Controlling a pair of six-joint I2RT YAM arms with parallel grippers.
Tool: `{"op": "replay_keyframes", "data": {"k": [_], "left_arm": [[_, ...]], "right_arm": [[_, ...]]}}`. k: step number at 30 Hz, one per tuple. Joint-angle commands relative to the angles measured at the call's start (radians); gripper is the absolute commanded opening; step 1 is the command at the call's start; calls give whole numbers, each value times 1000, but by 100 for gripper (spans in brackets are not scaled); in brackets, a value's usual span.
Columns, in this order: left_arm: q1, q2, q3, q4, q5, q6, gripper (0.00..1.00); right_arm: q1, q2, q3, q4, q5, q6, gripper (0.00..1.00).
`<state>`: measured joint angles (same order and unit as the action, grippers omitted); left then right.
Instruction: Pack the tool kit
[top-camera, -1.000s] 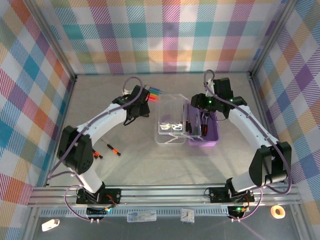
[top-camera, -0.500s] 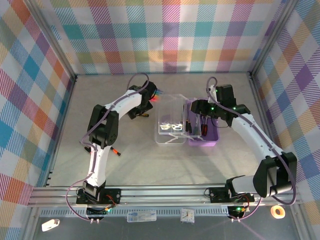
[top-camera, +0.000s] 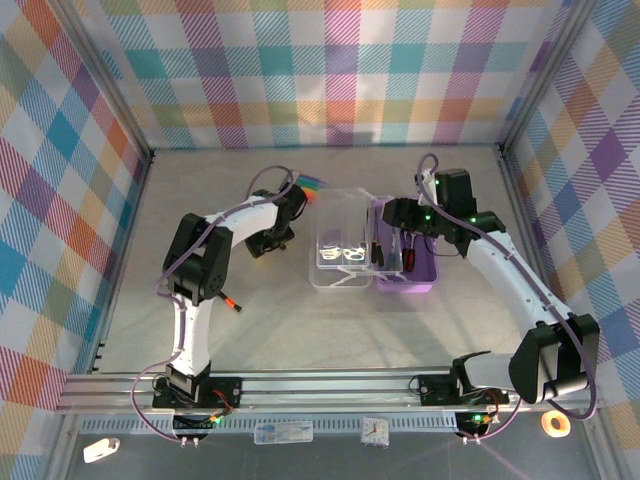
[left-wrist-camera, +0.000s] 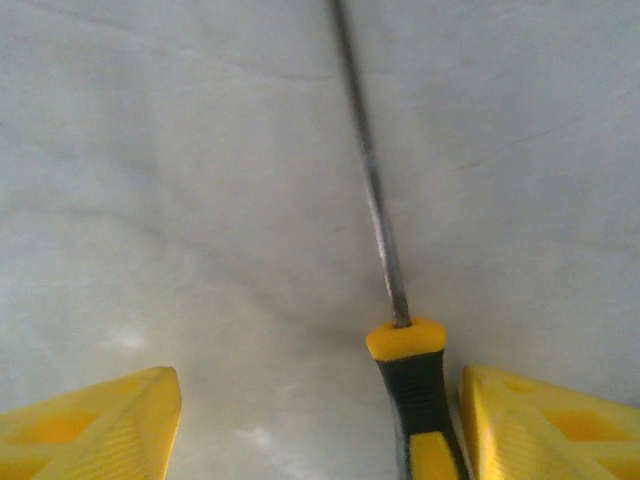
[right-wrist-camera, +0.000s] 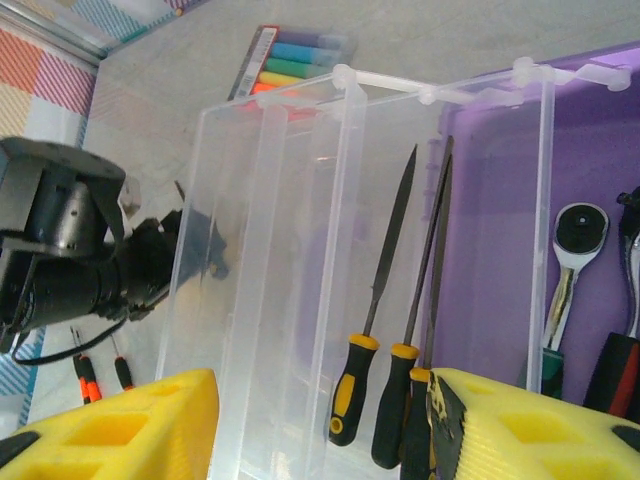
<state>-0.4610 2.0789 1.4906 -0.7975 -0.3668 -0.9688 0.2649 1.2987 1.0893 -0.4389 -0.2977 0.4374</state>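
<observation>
Grey table (top-camera: 300, 330) spreads out from the arm bases, with a small red-handled screwdriver (top-camera: 229, 301) lying loose beside the left arm. Farther in, the left gripper (left-wrist-camera: 320, 405) sits low over the surface, its yellow fingers (left-wrist-camera: 90, 420) spread either side of a black-and-yellow-handled screwdriver (left-wrist-camera: 412, 385) that lies just beside one finger, unpinched. Mid-table the tool kit (top-camera: 432, 270) lies open, its clear lid (top-camera: 336, 268) folded out left of the tool-filled purple base (right-wrist-camera: 590, 130), with the right gripper (right-wrist-camera: 325, 390) spread wide above it and the marker pack (top-camera: 313, 185) beyond, before plaid walls.
</observation>
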Motion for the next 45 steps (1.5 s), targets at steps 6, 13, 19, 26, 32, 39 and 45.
{"op": "replay_keyframes", "data": {"k": [6, 13, 19, 26, 32, 39, 45], "left_arm": [[21, -62, -115, -32, -53, 77, 49], [47, -100, -195, 65, -11, 164, 39], [48, -165, -250, 115, 0, 234, 20], [43, -304, -315, 144, 16, 309, 13], [-3, -414, -322, 125, 21, 361, 12], [-103, -525, -270, 144, 76, 444, 12], [-175, -548, -187, 156, 163, 475, 9]], "right_arm": [[6, -23, -7, 34, -46, 38, 57], [7, -56, -12, 16, -31, 35, 57], [7, -68, -2, -3, -23, 31, 57], [7, -67, 11, -8, -38, 39, 56], [14, -40, 32, 1, -74, 58, 55], [54, 29, 44, 69, -151, 114, 54], [122, 80, 90, 118, -136, 150, 55]]}}
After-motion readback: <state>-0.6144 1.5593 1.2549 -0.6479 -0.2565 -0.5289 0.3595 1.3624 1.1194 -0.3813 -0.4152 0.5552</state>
